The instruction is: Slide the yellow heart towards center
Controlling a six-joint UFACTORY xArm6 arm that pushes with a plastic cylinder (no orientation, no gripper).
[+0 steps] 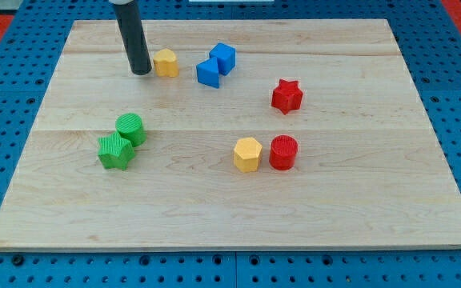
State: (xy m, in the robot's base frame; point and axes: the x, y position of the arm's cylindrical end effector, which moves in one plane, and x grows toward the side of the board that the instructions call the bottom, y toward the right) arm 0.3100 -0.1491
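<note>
The yellow heart [166, 62] lies near the view's top left of the wooden board [230, 208]. My tip [141, 72] rests on the board just left of the yellow heart, very close to it; I cannot tell if they touch. The rod rises from there out of the view's top.
A blue cube [223, 57] and a blue block [208, 72] sit right of the heart. A red star [286, 96] lies at right. A yellow hexagon [247, 154] and red cylinder [283, 152] sit together below centre. A green cylinder [130, 128] and green star [115, 151] lie at left.
</note>
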